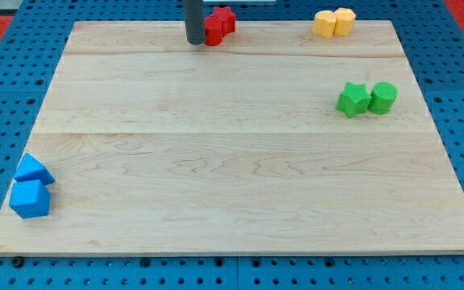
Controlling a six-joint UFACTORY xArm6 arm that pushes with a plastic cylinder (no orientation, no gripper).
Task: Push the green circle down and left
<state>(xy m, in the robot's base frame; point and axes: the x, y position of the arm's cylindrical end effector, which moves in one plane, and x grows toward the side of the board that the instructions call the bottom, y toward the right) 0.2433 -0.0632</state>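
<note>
Our tool, a bare rod holding nothing, sets its tip (193,41) at the surface's (216,161) top edge, beside red blocks (218,24). The green circle (383,97) lies well apart, at the view's right, touching a green star (353,100).

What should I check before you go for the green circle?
1. Green circle in view, at the view's right: ok.
2. My tip near it: not ok, it is at the view's top, beside the red block.
3. My tip up and right of the circle for a down-left push: not ok.
4. Down-left path free: not ok, the green star touches the circle's left side.
5. Yellow blocks out of the way: ok.
</note>
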